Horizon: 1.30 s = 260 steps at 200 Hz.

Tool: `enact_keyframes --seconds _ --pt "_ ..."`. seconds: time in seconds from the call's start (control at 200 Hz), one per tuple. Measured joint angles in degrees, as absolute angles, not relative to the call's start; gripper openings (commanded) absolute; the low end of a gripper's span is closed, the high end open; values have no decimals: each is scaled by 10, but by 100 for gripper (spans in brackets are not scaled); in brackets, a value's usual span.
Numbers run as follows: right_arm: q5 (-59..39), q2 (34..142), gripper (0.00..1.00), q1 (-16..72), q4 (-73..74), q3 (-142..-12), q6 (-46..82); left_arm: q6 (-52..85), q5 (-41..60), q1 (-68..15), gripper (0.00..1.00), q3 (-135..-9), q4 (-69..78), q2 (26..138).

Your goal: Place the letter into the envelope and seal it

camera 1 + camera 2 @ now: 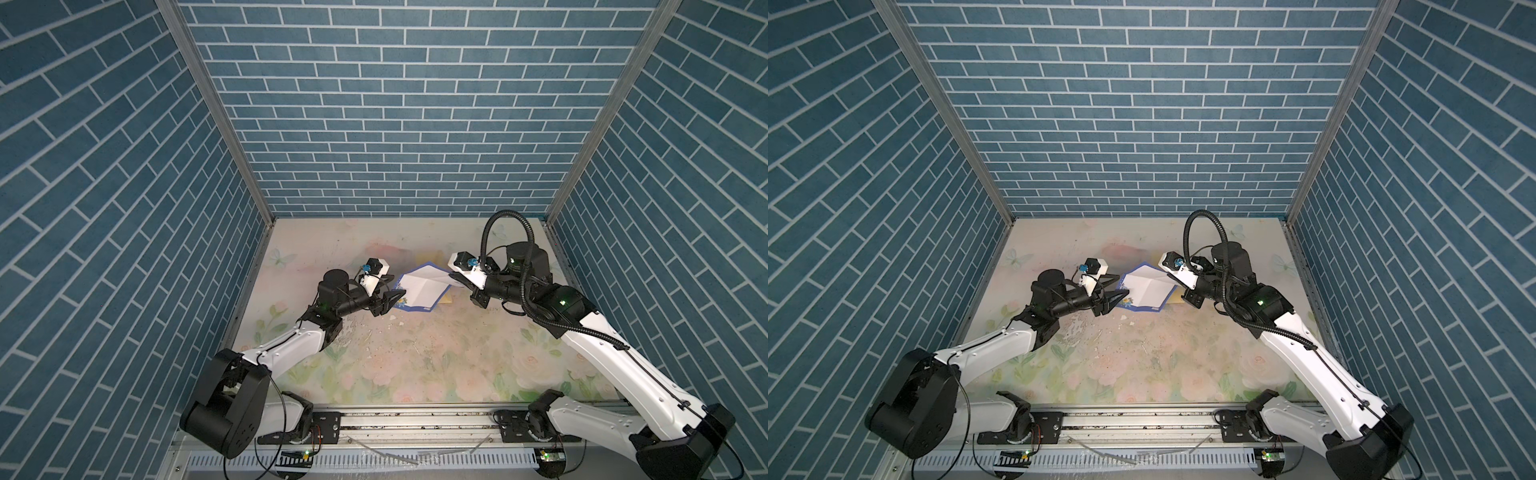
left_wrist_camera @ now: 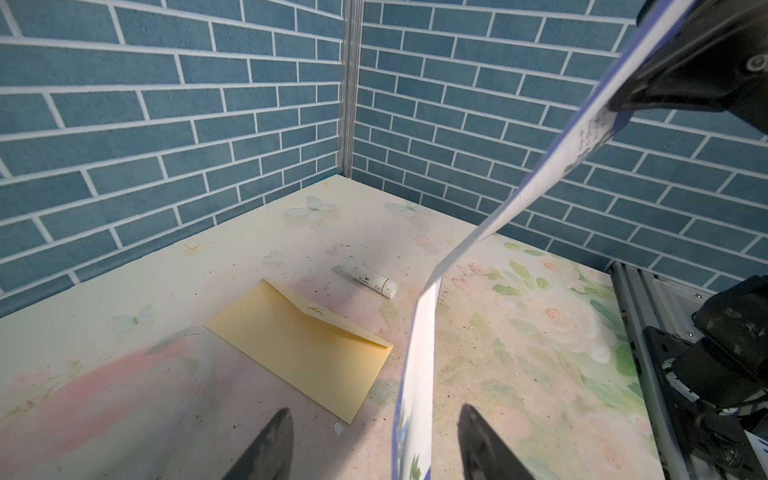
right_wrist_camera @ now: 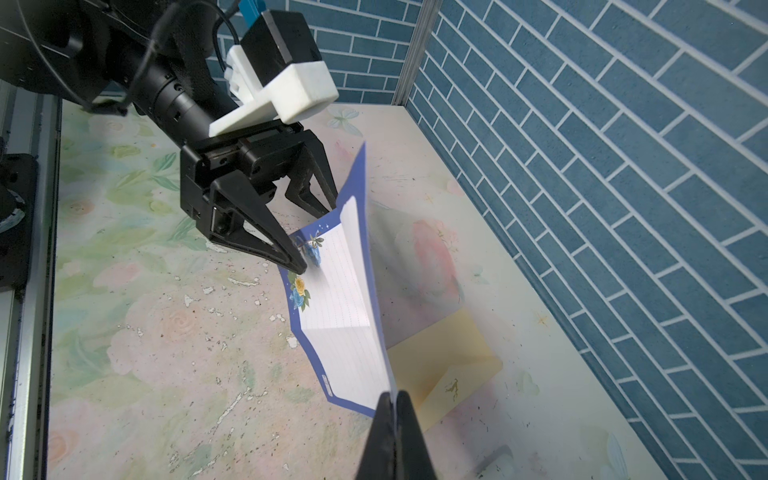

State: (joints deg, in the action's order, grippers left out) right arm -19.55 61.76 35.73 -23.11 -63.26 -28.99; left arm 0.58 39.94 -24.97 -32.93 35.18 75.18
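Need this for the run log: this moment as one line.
right pincer: shut on letter, held aloft | left pincer: open, straddling letter edge | envelope: flat on table, letter not inside

walls (image 1: pixel 395 124): blue brick pattern | tabletop (image 1: pixel 415 357): pale floral print, scuffed | corner posts (image 1: pixel 224 124): metal

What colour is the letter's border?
The letter has a dark blue border, clearest in the right wrist view.

The letter (image 1: pixel 424 291), a white lined sheet with a dark blue border, blue floral corners and sharp creases, hangs above the table (image 1: pixel 415 365), bent along its folds, one edge pinched in the right claw (image 3: pixel 392 401). The yellow envelope (image 2: pixel 303 345) lies flat below, pointed flap folded over.
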Motion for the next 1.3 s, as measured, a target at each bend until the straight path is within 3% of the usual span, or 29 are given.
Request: enact_keyframes --seconds 0.33,0.61,1.195,1.3 --pt "-198 618 0 357 -222 -632 -290 30 409 -255 29 -343 369 769" --pt "-198 618 0 357 -218 -632 -290 38 415 -259 0 -353 371 772" --pt "-191 618 0 357 -232 -632 -305 45 412 -260 0 -354 380 782" --pt "-202 617 20 358 -252 -632 -302 45 403 -260 0 -354 379 782"
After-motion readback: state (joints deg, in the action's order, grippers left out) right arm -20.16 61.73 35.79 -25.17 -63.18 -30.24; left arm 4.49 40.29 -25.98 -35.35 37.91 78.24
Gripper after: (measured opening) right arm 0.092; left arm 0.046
